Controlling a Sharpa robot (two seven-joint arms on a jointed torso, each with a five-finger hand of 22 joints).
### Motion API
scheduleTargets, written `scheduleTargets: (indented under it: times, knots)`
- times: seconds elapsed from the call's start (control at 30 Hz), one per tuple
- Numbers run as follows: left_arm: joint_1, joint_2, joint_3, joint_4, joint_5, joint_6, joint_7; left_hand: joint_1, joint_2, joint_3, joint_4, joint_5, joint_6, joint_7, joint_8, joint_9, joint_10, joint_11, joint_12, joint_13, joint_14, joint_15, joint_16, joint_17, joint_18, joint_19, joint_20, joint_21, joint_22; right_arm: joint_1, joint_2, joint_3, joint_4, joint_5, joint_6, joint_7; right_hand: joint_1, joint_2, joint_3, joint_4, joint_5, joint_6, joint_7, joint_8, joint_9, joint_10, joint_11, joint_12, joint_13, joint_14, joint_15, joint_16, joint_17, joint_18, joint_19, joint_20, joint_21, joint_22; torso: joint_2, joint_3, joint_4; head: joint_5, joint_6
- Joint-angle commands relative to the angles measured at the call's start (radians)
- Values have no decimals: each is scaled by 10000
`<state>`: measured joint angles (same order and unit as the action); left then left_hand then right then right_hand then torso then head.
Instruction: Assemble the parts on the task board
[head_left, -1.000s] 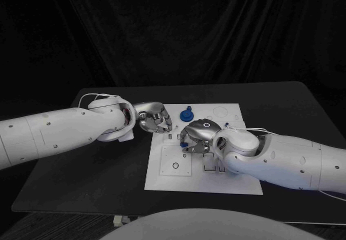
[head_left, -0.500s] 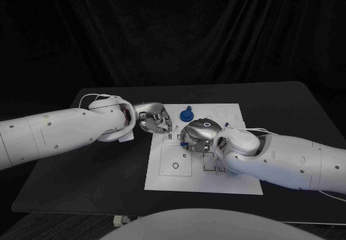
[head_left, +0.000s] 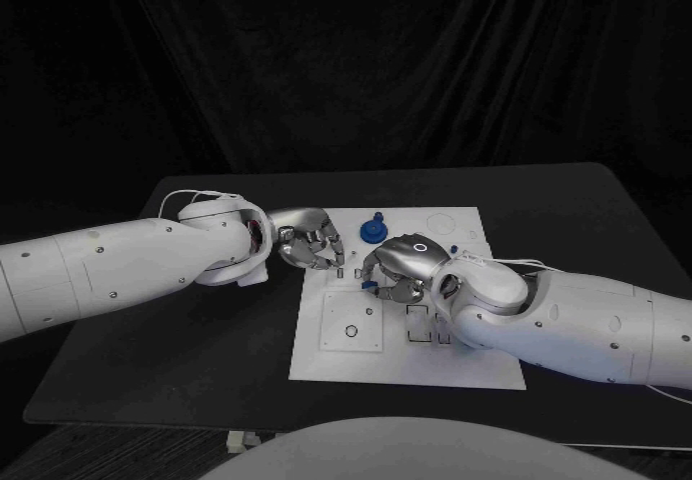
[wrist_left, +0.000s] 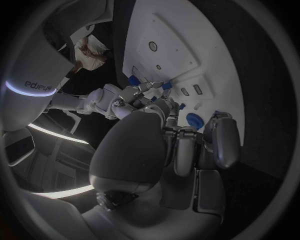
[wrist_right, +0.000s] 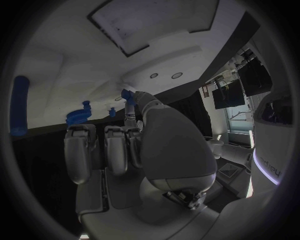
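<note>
Hardly moved since a second ago: right hand (head_left: 401, 265) shifted a touch toward 1 o'clock, left hand (head_left: 307, 238) where it was.

Right hand curled over the middle of the task board (head_left: 404, 360), fingers closed round a small blue part (head_left: 369, 288) showing at its 8 o'clock edge; in the right wrist view, same blue part (wrist_right: 127, 95) pinched at the fingertips. Left hand at the board's 10 o'clock edge, fingers bent in; whether holding anything, cannot tell. Round blue part with a knob (head_left: 374, 231) standing on the board at 12 o'clock, just beyond both hands, touched by neither. A long blue part (wrist_right: 19, 106) lying apart on the board in the right wrist view. White board flat on the black table (head_left: 173, 350), black curtain (head_left: 375, 80) behind.
</note>
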<state>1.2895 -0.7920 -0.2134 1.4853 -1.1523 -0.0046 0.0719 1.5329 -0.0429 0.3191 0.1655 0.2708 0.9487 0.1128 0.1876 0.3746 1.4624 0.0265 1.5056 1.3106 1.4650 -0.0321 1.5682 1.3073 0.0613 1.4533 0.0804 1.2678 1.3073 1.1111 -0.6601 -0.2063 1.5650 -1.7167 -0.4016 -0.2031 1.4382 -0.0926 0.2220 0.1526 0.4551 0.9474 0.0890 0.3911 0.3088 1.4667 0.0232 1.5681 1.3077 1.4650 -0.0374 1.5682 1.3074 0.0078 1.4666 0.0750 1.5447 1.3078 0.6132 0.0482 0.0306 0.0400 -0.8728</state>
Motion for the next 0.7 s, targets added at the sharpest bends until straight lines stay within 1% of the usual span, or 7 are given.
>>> scheduleTargets:
  times: [0.03,0.07,0.17,0.3,0.43,0.53,0.7]
  knots:
    - [-23,-3,8,15,86,66,60,1,72,8,66,58,-57,36,58,-12,532,48,-51,1982,1058,48,26,2635,15,-91,2,-59,1809,-19,-175,8,207,441,-1634,40,-117,-7,1,-90,141,156,-58,105,100,1041,-113,27,2631,1058,-104,26,2634,26,831,-102,-66,2492,-4,-1,-3,13,2]
    - [-25,-6,8,13,86,68,58,1,72,8,66,58,-57,36,58,-12,532,48,-51,1982,1058,48,26,2635,15,-91,2,-59,1809,-19,-221,8,246,502,-1825,55,-125,-13,9,-114,212,172,-68,126,113,1041,-123,27,2631,1058,-115,26,2634,27,829,-112,-70,2491,-5,-2,-5,16,2]
    - [-31,-10,8,8,86,81,49,1,72,8,66,58,-57,36,58,-12,532,48,-51,1982,1058,48,26,2635,15,-91,2,-59,1809,-19,-333,8,321,738,-2317,91,-172,-41,71,-276,700,370,-160,334,244,1041,-209,27,2631,1058,-188,26,2634,23,837,-182,-61,2496,0,0,-2,-10,2]
    - [-38,-2,8,9,86,94,39,1,72,8,66,58,-57,36,58,-12,532,48,-51,1982,1058,48,26,2635,15,-91,2,-59,1809,-20,-381,8,308,1033,-2737,59,-198,-46,81,-316,800,418,-188,403,294,1041,-234,27,2631,1058,-211,26,2634,28,827,-202,-76,2490,1,2,2,-34,2]
    - [-43,23,8,-2,86,111,38,3,82,10,72,65,-59,37,61,-16,514,49,-73,1963,1058,49,26,2635,22,-105,3,-90,1801,-23,-346,8,209,1413,-2951,34,-222,-52,78,-326,808,435,-201,432,317,1041,-244,27,2631,1058,-219,26,2634,44,794,-210,-129,2468,-4,-1,-2,-45,2]
    - [-47,38,8,-6,86,121,40,4,84,10,73,66,-59,37,62,-17,510,49,-78,1959,1058,49,26,2635,22,-107,3,-93,1800,-25,-266,8,65,1634,-2893,24,-269,-54,75,-369,611,432,-231,487,373,1041,-271,27,2631,1058,-244,26,2634,63,755,-236,-190,2444,-11,-1,-16,-29,2]
    - [-51,44,8,-8,86,126,28,4,84,10,74,66,-59,37,63,-18,509,49,-80,1957,1058,49,26,2635,23,-108,3,-94,1799,-59,-59,7,-225,1989,-2605,54,-329,-22,95,-448,-50,343,-240,490,424,1041,-283,27,2631,1058,-262,26,2634,72,732,-263,-228,2430,-13,-5,-16,-27,2]
